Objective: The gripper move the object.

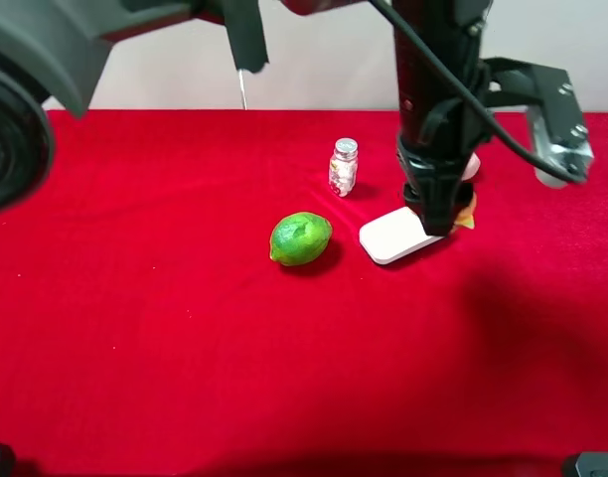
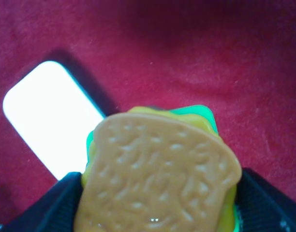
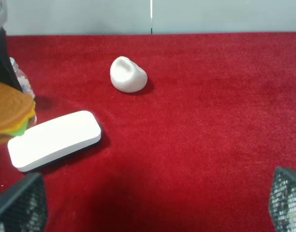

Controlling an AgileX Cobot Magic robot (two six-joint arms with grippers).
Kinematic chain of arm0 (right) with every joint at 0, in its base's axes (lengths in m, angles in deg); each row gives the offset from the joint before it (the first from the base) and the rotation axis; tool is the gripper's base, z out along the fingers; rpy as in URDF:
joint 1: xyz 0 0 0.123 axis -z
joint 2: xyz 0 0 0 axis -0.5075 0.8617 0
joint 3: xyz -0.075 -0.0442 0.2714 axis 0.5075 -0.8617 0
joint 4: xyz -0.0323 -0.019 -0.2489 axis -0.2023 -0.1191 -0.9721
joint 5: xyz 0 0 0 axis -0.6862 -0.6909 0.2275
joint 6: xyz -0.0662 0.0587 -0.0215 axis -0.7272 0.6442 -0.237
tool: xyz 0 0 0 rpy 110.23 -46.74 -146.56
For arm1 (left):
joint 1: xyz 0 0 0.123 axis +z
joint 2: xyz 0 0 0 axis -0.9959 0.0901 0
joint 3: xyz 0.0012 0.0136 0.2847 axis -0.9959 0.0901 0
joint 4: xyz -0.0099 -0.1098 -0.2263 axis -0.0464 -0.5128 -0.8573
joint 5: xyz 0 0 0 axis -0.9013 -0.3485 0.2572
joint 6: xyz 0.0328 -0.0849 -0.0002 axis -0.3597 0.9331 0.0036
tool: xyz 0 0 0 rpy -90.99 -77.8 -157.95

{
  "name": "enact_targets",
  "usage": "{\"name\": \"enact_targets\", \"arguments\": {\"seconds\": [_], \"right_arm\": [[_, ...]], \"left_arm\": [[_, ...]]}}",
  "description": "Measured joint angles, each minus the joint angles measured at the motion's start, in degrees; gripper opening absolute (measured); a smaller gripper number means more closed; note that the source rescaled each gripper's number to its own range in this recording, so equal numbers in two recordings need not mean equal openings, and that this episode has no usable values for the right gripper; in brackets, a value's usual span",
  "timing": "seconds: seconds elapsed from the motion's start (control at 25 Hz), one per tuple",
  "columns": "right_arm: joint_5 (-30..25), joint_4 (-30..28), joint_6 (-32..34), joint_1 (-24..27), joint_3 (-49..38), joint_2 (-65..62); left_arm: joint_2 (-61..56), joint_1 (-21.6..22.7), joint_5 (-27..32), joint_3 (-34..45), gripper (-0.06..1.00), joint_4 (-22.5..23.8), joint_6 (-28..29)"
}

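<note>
"Toy sandwich (image 2: 157,179): where was it?"
"Far half of the table, right of the middle, just beside the white block (image 1: 398,236). The left gripper (image 1: 433,211), across the middle of the table, held it."
"Grip?"
"Fingers (image 2: 37,212) were clamped on opposite sides of the stack, with the bread face toward the wrist camera. The opening was only as wide as the slice. Probably side-pinched so the layers hold together."
"Lifted?"
"Yes, clear gap to the cloth. It didn't touch the block either."
"Right gripper (image 3: 153,203)?"
"Fingers wide apart, nothing between them, well apart from the sandwich. Likely parked clear of the working arm."
"Clutter?"
"Lime (image 1: 301,238) on the block's left, small bottle (image 1: 343,166) and white lump (image 3: 128,74) nearer the far edge."
</note>
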State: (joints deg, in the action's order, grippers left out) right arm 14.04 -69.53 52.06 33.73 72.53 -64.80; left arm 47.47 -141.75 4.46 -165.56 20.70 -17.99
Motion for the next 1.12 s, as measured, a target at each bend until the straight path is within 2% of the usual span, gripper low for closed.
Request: {"name": "enact_targets", "arguments": {"seconds": [0.36,0.56,1.12], "right_arm": [[0.00,0.00,0.00,0.00,0.00,0.00],[0.00,0.00,0.00,0.00,0.00,0.00],[0.07,0.00,0.00,0.00,0.00,0.00]], "left_arm": [[0.00,-4.41,0.00,0.00,0.00,1.17,5.89],[-0.11,-6.08,-0.06,2.69,0.00,2.91,6.72],[-0.11,-6.32,-0.11,8.58,0.00,4.86,9.51]]}}
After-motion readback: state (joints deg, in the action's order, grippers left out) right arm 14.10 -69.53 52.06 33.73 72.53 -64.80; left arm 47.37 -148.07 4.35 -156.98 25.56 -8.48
